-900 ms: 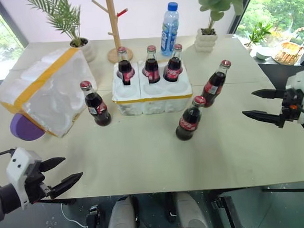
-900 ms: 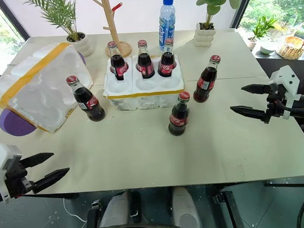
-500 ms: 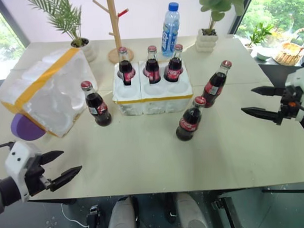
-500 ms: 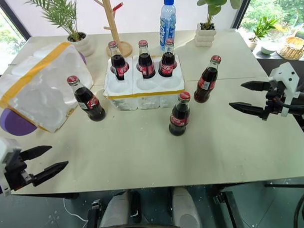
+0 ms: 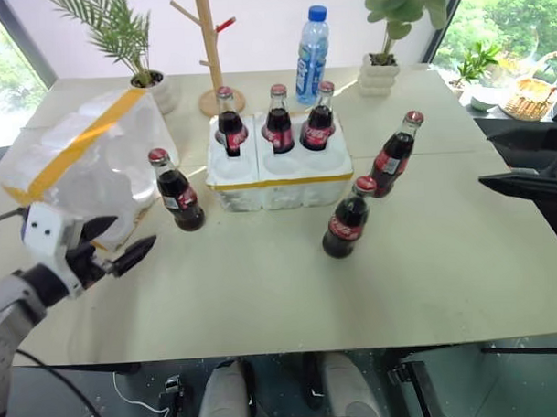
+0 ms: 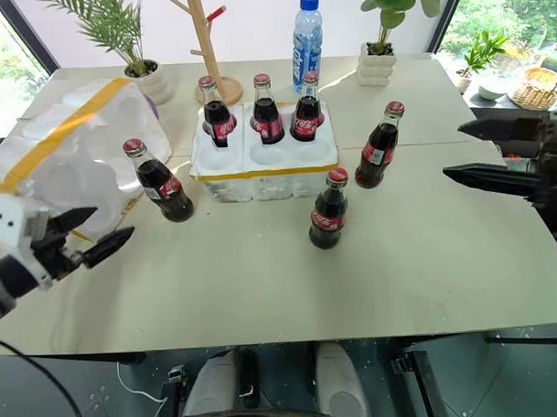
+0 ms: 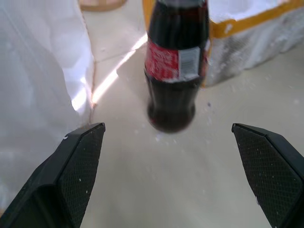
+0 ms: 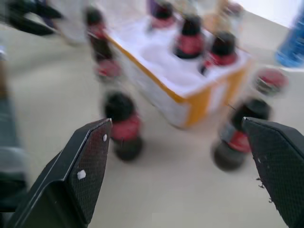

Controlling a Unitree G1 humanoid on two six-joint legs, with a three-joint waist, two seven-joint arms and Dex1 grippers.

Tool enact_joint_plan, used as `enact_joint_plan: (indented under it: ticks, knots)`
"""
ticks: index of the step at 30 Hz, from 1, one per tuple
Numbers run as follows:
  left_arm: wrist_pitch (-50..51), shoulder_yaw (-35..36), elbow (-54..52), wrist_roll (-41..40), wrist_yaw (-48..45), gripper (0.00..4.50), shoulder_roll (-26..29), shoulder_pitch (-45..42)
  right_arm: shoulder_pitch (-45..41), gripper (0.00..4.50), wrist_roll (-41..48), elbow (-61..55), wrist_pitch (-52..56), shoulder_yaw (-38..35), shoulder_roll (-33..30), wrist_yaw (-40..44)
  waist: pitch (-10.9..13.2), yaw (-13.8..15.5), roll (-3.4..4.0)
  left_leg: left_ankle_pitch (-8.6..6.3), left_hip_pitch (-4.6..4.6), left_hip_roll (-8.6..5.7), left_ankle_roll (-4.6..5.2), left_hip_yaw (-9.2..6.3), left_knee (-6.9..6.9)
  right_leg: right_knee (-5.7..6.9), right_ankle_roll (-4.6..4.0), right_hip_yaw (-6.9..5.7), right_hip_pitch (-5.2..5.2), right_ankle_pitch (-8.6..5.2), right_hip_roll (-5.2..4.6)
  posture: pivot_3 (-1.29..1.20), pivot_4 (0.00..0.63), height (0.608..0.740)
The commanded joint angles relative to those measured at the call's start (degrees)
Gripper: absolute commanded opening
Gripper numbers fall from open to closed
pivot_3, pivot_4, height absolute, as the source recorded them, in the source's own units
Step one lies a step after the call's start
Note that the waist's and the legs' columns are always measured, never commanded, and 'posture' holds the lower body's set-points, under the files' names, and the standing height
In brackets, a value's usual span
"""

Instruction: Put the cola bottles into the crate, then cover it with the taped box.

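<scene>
Over your beige worktop (image 5: pixel 263 291), both end effectors gape wide and empty: left end effector (image 5: pixel 124 243) near a dark glass cola bottle (image 5: pixel 175 191), right end effector (image 6: pixel 473 151) apart.

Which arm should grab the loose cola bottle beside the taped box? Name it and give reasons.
Left. The left gripper is open and aimed at that cola bottle standing between the taped box and the crate. The right gripper hangs across the table, nearer the other two loose bottles.
</scene>
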Motion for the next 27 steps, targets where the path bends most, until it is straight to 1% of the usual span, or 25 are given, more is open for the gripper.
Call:
enact_joint_plan:
  ticks: [1,5,9,12,17,22,23,24,25,26,27]
  knots:
    - [-2.91,-4.29,3.18,2.42,0.24,4.47,-0.6,-4.24,-3.45,4.5,8.62,-5.22,6.7,-3.87,-1.79,-2.28,0.01,-0.13,-0.03,0.0,0.01,0.0,0.0,0.03,0.0,0.0,0.0,0.02,0.0,0.0,-0.03,0.0,0.15,0.74]
    - [-4.59,-8.82,7.62,4.07,-0.11,4.47,-1.76,-9.87,-6.15,4.5,13.59,-8.48,10.63,-4.39,-1.95,-5.52,0.0,0.05,-0.05,0.0,-0.07,0.0,0.0,0.01,-0.01,-0.01,0.01,0.01,-0.05,0.0,-0.02,0.0,0.15,0.74]
    - [-7.12,-13.07,12.41,6.53,-1.03,4.47,-3.14,-13.96,-6.39,4.5,14.63,-10.42,10.91,-3.37,-1.01,-8.01,0.0,0.17,-0.05,0.0,-0.1,-0.02,0.0,0.01,0.0,-0.01,0.01,0.01,-0.05,0.01,-0.04,0.0,0.15,0.74]
    - [-9.16,-15.78,16.71,8.34,-1.16,4.47,-5.17,-17.74,-4.97,4.5,13.79,-11.67,9.9,-2.38,-0.62,-8.14,-0.01,0.25,-0.06,0.0,-0.1,-0.05,0.0,0.02,0.02,0.0,0.03,0.01,-0.04,0.02,-0.06,0.0,0.15,0.74]
    - [-13.0,-18.24,22.99,11.3,-0.89,4.47,-8.0,-22.41,-5.23,4.5,14.1,-11.68,9.33,-0.7,0.3,-9.88,-0.01,0.11,-0.08,0.01,-0.12,-0.05,0.01,0.0,0.02,0.0,0.18,0.0,-0.04,0.11,-0.02,0.0,0.15,0.74]
    - [-15.11,-18.16,25.06,11.63,-1.93,4.47,-8.96,-23.42,-5.83,4.5,15.27,-12.06,9.37,0.29,1.66,-12.03,-0.01,0.0,-0.08,0.01,-0.11,-0.04,0.01,-0.01,0.02,0.03,0.23,0.0,-0.05,0.13,0.02,0.0,0.15,0.74]
    - [-15.11,-17.83,24.61,11.38,-2.21,3.96,-8.83,-23.17,-5.93,4.5,15.54,-12.17,9.46,0.32,2.04,-12.6,-0.01,0.02,-0.08,0.01,-0.11,-0.03,0.01,-0.01,0.02,0.03,0.23,-0.01,-0.05,0.13,0.02,0.0,0.15,0.74]
    - [-14.78,-17.42,23.78,11.06,-2.76,3.6,-8.27,-22.59,-6.06,4.5,15.76,-12.23,9.58,0.41,2.36,-13.17,-0.01,0.06,-0.08,0.01,-0.12,-0.03,0.01,-0.01,0.02,0.03,0.23,-0.02,-0.05,0.13,0.02,0.0,0.15,0.74]
    - [-13.9,-16.73,22.61,10.45,-3.42,3.13,-7.36,-21.8,-6.07,4.5,15.84,-12.32,9.59,0.51,2.6,-13.6,-0.01,0.04,-0.08,0.01,-0.12,-0.03,0.01,-0.02,0.02,0.03,0.23,-0.02,-0.05,0.13,0.02,0.0,0.15,0.74]
    - [-12.36,-15.93,21.21,9.41,-4.02,2.78,-6.48,-20.99,-5.89,4.5,15.9,-12.44,9.57,0.47,2.7,-13.85,-0.01,-0.1,-0.09,0.01,-0.12,-0.03,0.01,-0.02,0.02,0.03,0.23,-0.02,-0.05,0.13,0.01,0.0,0.15,0.74]
    - [-10.58,-15.11,19.63,8.09,-4.68,2.83,-5.54,-20.13,-5.61,4.5,15.9,-12.61,9.51,0.35,2.77,-14.01,-0.01,-0.2,-0.09,0.01,-0.12,-0.01,0.01,-0.02,0.02,0.03,0.23,-0.02,-0.06,0.13,0.02,0.0,0.15,0.74]
